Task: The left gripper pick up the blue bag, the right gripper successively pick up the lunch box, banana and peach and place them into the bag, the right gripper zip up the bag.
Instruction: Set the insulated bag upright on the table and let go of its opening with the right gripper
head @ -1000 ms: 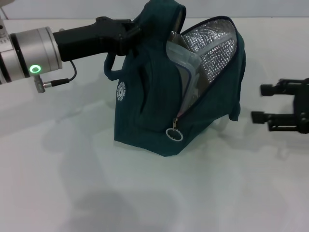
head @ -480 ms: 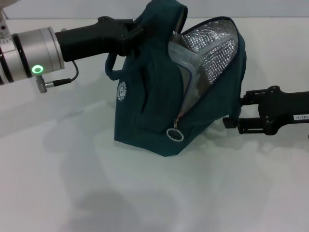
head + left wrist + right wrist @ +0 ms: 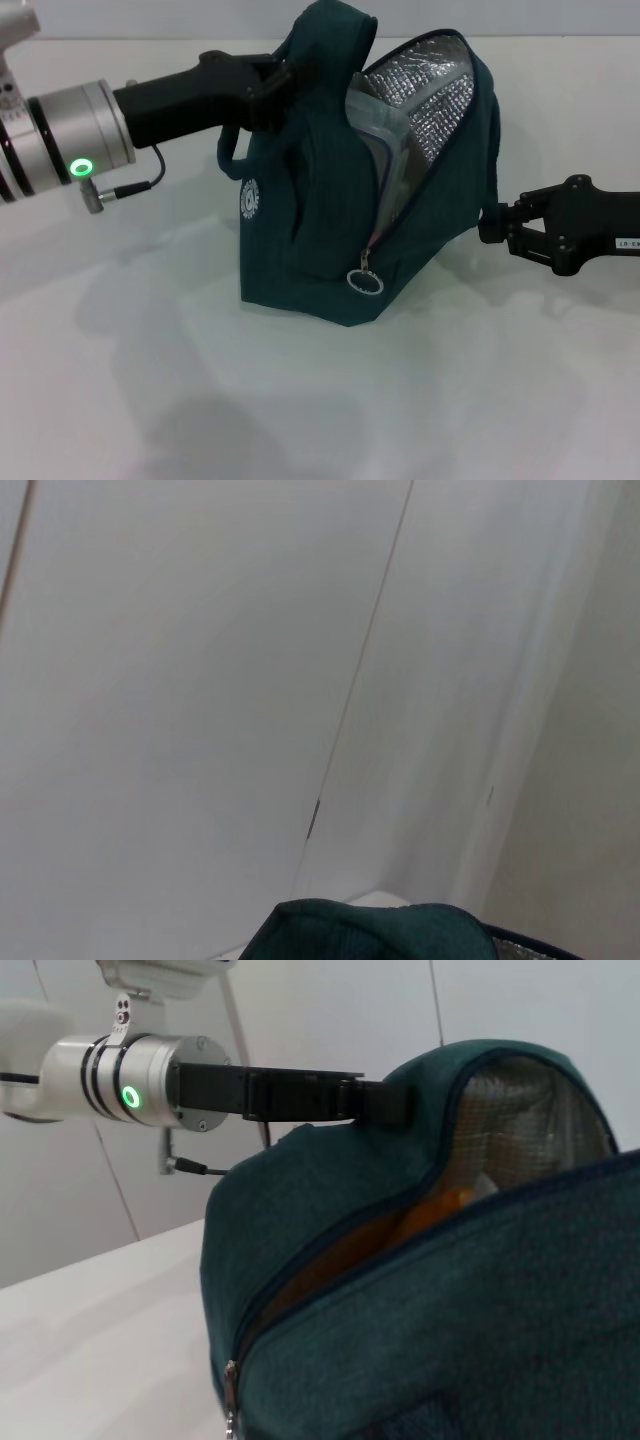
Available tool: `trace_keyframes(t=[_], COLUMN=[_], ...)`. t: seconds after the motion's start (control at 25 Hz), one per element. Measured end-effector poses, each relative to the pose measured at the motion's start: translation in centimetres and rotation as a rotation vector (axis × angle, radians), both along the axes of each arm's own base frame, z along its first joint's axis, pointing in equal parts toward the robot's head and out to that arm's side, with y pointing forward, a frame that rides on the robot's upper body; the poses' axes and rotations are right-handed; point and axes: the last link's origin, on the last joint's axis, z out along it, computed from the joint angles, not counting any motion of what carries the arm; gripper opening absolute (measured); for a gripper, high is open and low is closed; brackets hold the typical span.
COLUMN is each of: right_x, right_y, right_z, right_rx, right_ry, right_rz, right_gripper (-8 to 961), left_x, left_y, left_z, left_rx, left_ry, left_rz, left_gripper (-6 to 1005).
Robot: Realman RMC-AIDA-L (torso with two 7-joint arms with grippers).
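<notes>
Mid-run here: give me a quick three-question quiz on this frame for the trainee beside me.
1. True or false: the blue bag is fully zipped.
2. Which gripper holds the bag up by its top?
3. The right gripper is: A) at the ring pull, B) against the bag's right side, C) inside the opening.

Key:
1. False; the mouth gapes, with the foil lining showing.
2. The left gripper.
3. B; the ring pull hangs untouched.
</notes>
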Motion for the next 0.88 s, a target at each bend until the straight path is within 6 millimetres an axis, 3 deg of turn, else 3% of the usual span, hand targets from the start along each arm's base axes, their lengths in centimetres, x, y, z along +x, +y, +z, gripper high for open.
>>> trace_keyframes(t=[0.28, 0.6, 0.88], right_x=[0.0, 0.2, 0.0], right_y=[0.2, -0.3, -1.0], right_z=[0.8, 2.9, 3.3], right_rx=[0.108, 0.189, 0.18], right_ry=[0.105, 0.203, 0.244], right_rz=[0.041, 0.063, 0.093], right_gripper=[70, 69, 68], left_x=[-1.3, -3.1, -4.0], left_y=[-1.6, -5.6, -7.3], left_z=[-0.9, -3.0, -5.1], left_rx=[0.033, 0.137, 0.169], left_ry=[-0.039, -0.123, -0.1], left_rz=[-0.034, -0.118, -0.121], left_gripper=[43, 43, 43])
